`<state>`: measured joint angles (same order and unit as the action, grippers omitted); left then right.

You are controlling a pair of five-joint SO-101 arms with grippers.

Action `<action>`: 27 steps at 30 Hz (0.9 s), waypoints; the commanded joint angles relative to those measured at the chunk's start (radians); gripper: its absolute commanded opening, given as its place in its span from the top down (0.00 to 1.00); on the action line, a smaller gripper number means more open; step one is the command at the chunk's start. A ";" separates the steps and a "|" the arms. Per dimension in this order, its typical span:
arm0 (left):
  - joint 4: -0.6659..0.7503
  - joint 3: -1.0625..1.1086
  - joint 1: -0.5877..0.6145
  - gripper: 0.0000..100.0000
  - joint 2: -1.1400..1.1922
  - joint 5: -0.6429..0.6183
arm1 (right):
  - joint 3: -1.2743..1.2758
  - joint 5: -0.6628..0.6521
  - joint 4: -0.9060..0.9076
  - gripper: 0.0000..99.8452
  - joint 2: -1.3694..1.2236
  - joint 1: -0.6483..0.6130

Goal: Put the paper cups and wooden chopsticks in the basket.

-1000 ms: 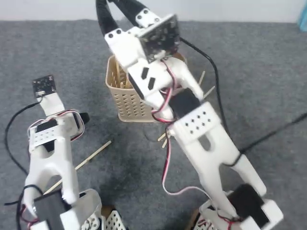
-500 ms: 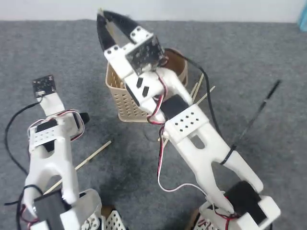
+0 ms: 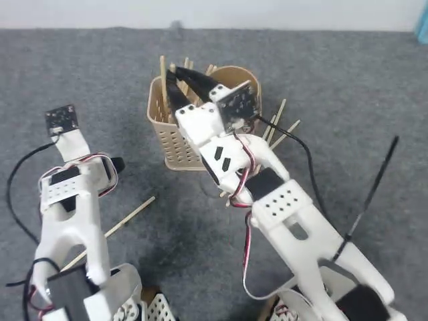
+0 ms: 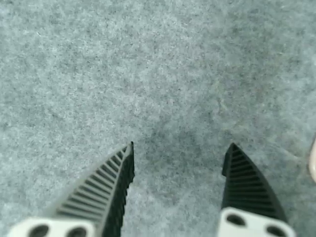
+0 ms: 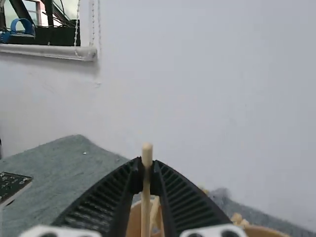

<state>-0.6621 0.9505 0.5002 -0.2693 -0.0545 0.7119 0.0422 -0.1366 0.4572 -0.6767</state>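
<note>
High view: the right arm's black two-fingered gripper [image 3: 172, 73] has dropped from high above the far rim a second ago to just over the beige perforated plastic basket [image 3: 175, 144], carrying a pale wooden chopstick [image 3: 162, 70] that now stands upright among other sticks already inside. The curved rim of the basket shows behind the gripper. The left arm has not moved. One long wooden chopstick on the carpet [image 3: 124, 223] lies where it did, near that arm, and a few more chopsticks beside the basket [image 3: 281, 120] lie at its right side. Left wrist view: the left gripper [image 4: 180, 145] hangs with its jaws spread wide, holding nothing, over bare grey carpet [image 4: 148, 59]. Right wrist view: the fingertips are pinched on the chopstick, its blunt end poking just above them, with a white wall [image 5: 207, 74] behind. The stick seems ready for release into the basket, and the loose chopsticks are still to be collected.
</note>
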 commanded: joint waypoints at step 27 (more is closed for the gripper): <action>0.015 -0.042 -0.011 0.72 -0.002 0.006 | -0.347 0.130 0.535 0.89 0.124 0.022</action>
<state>-0.6621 0.9505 0.4971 -0.2662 -0.0545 0.5247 0.1174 0.3084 0.4895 -0.6659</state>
